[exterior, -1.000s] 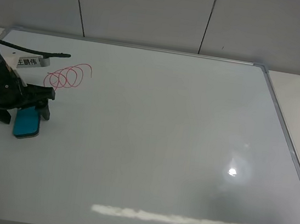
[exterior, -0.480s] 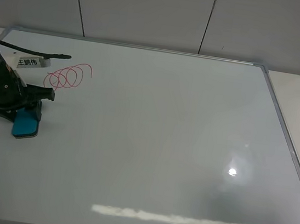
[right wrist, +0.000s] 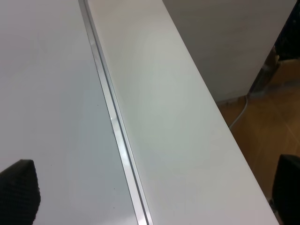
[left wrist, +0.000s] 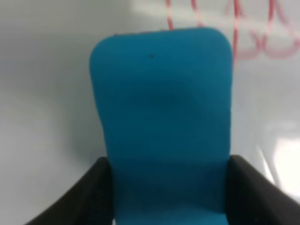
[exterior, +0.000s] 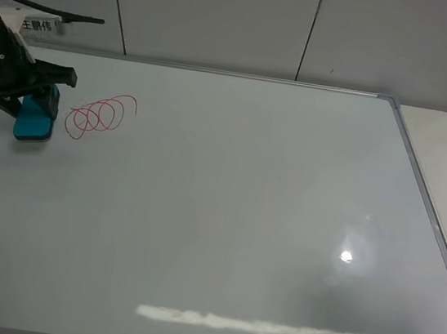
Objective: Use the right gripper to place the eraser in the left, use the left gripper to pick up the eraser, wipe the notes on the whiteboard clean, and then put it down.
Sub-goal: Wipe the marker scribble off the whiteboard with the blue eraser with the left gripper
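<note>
Since a second ago, your left gripper [exterior: 34, 99] has clamped the eraser [exterior: 34, 121] and carried it up the whiteboard [exterior: 242, 211]. It now sits just beside the notes [exterior: 101, 115], on their left in the high view. The pick-up looks done and wiping comes next: sweep across the thin red loops, felt flat on the glossy board.

From the left wrist you see the smooth teal block, round-cornered, pinched between black fingers [left wrist: 89, 197], loops just beyond.

From the right wrist, your right gripper [right wrist: 152, 190] stands wide and empty over the silver frame [right wrist: 112, 117] and matte table [right wrist: 178, 117].
</note>
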Robot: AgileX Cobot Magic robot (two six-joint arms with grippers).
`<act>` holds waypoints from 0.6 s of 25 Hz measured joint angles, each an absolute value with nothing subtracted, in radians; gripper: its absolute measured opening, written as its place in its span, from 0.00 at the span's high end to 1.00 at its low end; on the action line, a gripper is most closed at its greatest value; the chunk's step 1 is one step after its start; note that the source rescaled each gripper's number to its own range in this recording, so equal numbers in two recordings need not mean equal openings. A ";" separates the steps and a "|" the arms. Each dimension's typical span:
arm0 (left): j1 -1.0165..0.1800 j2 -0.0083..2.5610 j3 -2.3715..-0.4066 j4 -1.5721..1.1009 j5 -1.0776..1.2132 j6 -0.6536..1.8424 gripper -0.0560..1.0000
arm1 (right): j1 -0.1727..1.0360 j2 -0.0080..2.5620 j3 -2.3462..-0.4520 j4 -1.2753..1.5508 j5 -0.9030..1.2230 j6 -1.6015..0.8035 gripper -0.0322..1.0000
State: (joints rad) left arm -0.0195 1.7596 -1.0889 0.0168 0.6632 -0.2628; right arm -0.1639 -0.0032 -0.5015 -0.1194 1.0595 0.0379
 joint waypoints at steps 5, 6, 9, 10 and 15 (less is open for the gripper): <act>0.037 1.863 -1.236 0.018 0.746 -0.187 0.93 | -0.164 -0.003 -0.501 -0.119 1.060 0.038 0.00; 0.041 1.884 -1.260 0.017 0.757 -0.174 0.93 | -0.164 -0.003 -0.501 -0.119 1.060 0.038 0.00; 0.044 1.951 -1.332 0.015 0.776 -0.131 0.93 | -0.164 -0.003 -0.501 -0.119 1.060 0.038 0.00; 0.044 1.974 -1.349 0.015 0.776 -0.119 0.93 | -0.164 -0.003 -0.501 -0.119 1.060 0.038 0.00; 0.044 2.054 -1.412 0.013 0.776 -0.074 0.93 | -0.164 -0.003 -0.501 -0.119 1.060 0.038 0.00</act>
